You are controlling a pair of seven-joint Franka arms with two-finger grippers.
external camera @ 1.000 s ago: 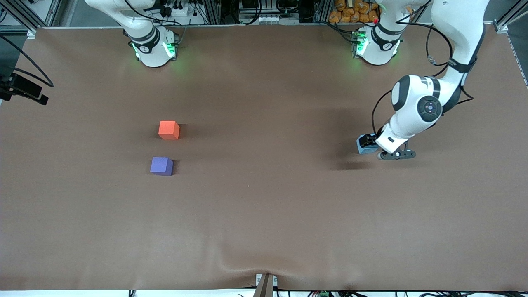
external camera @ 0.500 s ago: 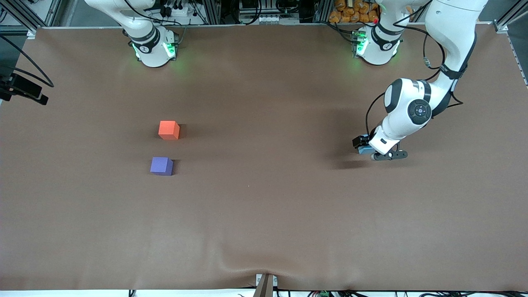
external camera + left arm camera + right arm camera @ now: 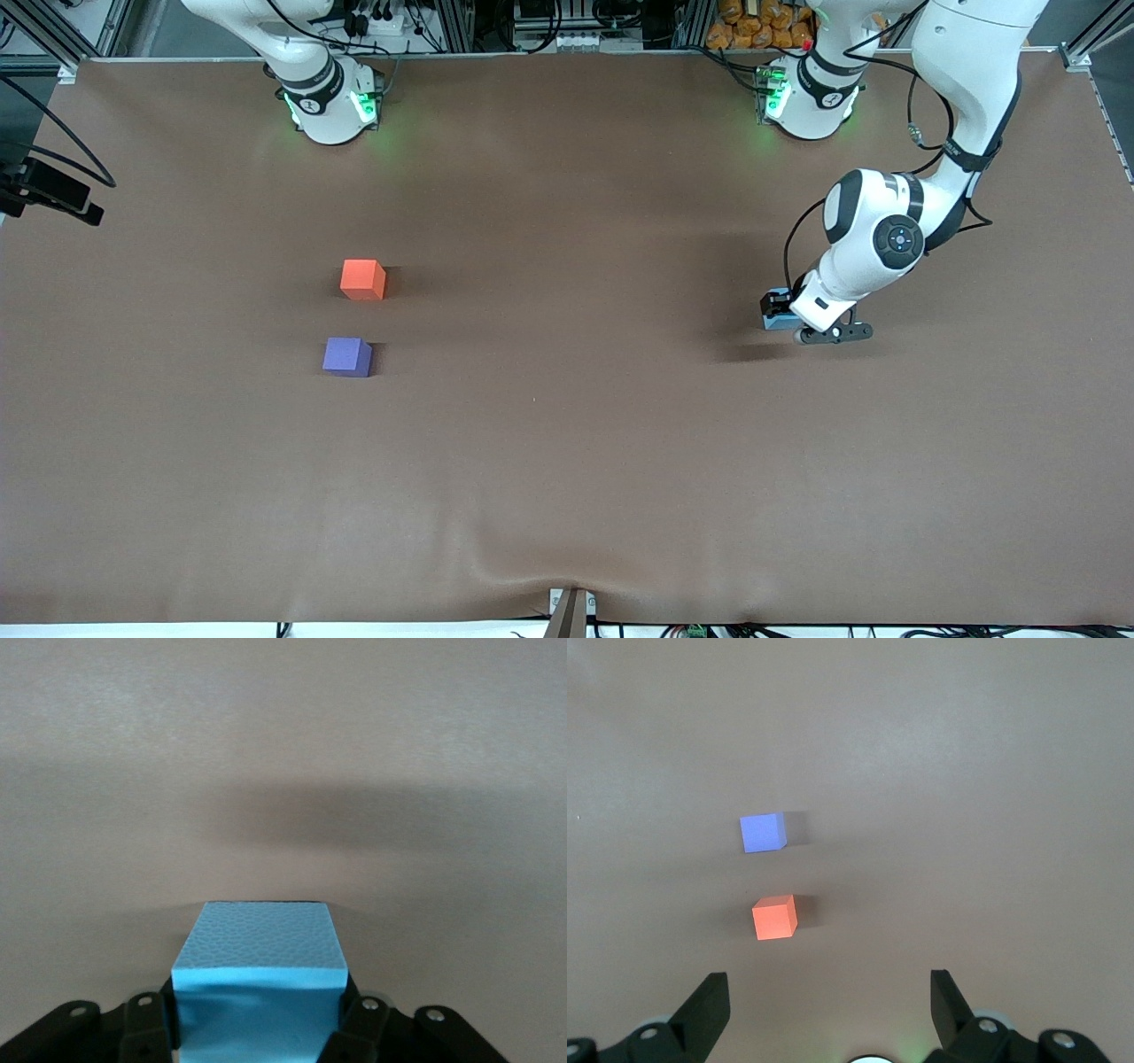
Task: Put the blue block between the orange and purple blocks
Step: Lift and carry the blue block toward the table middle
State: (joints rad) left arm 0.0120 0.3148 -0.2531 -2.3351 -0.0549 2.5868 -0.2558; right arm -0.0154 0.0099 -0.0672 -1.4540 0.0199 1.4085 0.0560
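Observation:
The blue block [image 3: 780, 322] is a light sky-blue cube held between the fingers of my left gripper [image 3: 778, 312], low over the table toward the left arm's end. In the left wrist view the block [image 3: 257, 943] fills the gap between the black fingers of my left gripper [image 3: 257, 1020]. The orange block [image 3: 362, 279] and the purple block [image 3: 346, 356] sit apart toward the right arm's end, the purple one nearer the front camera. My right gripper [image 3: 828, 992] is open and empty, high over the table, looking down on the orange block [image 3: 774, 917] and the purple block [image 3: 762, 832].
The brown table mat [image 3: 567, 443] is bare around the blocks. The two arm bases [image 3: 328, 102] stand along the table's edge farthest from the front camera. A small post [image 3: 570, 611] stands at the nearest edge.
My left gripper has come down and closed on the blue block. The orange and purple blocks have not moved.

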